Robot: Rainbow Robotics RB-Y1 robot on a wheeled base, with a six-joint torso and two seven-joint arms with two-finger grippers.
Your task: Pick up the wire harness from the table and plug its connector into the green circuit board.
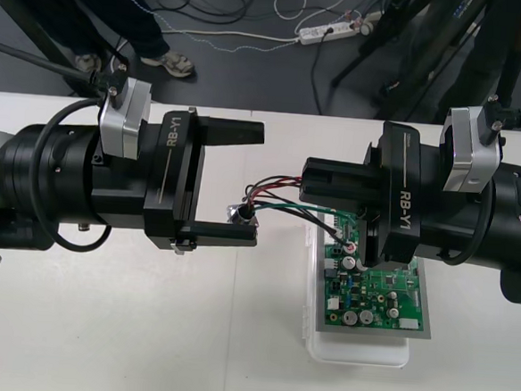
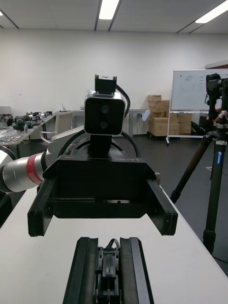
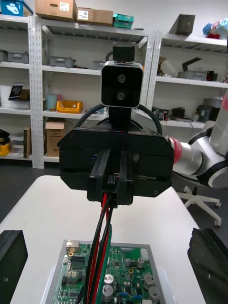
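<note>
Currently right gripper (image 1: 304,181) clamped on wire harness (image 1: 274,196) at its small black plug (image 3: 113,182); red, black, green wires (image 3: 100,237) trail toward 9 o'clock to round metal socket (image 1: 241,214) just beside left gripper (image 1: 248,184), fingers wide apart; green circuit board (image 1: 374,293) on white base (image 1: 357,353) at 5 o'clock of plug.

- The place looked like a robotics lab or an electronics workshop.
- On the plain light surface (image 1: 144,330) sat a bare green circuit board (image 1: 374,297) on a white base (image 1: 357,350). A thin wire harness (image 1: 279,192) hung just above them.
- The robot's left arm (image 1: 56,181) and right arm (image 1: 508,240) reached in over the surface from opposite sides.
- Beyond the surface's far edge ran dark floor (image 1: 251,78), strewn with loose cables (image 1: 202,3) and a white power strip (image 1: 330,30).
- Dark tripod legs (image 1: 404,53) stood on that floor, beyond the surface's far edge.
</note>
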